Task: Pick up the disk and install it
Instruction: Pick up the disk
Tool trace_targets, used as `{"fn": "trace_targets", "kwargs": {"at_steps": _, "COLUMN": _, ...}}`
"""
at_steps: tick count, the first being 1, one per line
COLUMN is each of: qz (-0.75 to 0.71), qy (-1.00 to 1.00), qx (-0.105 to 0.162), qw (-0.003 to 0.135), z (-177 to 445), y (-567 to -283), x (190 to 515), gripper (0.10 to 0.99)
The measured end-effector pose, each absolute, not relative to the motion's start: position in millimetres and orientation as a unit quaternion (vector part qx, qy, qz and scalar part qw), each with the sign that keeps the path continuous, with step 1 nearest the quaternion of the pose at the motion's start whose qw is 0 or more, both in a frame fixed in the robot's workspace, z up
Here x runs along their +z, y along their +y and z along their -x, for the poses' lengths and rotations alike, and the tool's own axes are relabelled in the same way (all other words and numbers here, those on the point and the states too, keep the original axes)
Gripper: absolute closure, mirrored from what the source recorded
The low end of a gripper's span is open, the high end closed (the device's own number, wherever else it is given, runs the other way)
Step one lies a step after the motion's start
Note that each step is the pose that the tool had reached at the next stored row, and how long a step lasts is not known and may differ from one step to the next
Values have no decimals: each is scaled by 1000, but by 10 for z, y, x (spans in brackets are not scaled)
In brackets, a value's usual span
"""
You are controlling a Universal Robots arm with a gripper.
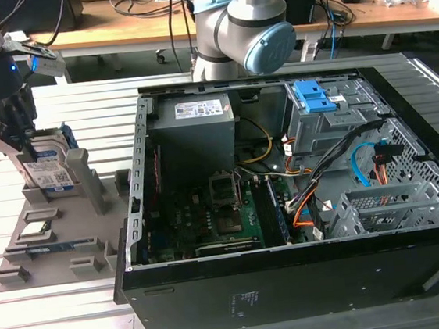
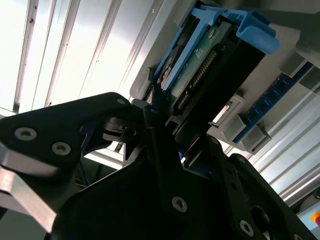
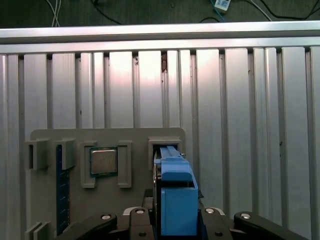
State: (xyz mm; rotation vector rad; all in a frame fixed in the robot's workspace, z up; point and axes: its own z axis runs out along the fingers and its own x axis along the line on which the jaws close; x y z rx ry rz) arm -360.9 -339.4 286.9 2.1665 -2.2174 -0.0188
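The claw [image 1: 13,141] clenches the disk [image 3: 176,200], which stands upright in the grey tray [image 1: 21,260] beneath it. The print on the disk's white-and-blue label [image 1: 54,179] is illegible.

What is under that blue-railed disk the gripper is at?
The disk stands on edge in a slot of the grey holder tray, on the slatted table. The slot's floor is hidden by the disk itself.

Arm [image 1: 246,30] reaches to the exterior view's left, wrist turned downward. Gripper [image 1: 5,130] hangs vertical, low. In the second wrist view, black fingers [image 2: 153,120] clamp the disk [image 2: 210,65], one each side.
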Motion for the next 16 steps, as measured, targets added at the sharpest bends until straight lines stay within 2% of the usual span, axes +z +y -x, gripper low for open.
{"fn": "trace_targets", "kwargs": {"at_steps": 16, "qz": -699, "qy": -715, "qx": -6, "qw": 21, "z": 3609, "y": -3395, "x": 3229, "gripper": 722}}
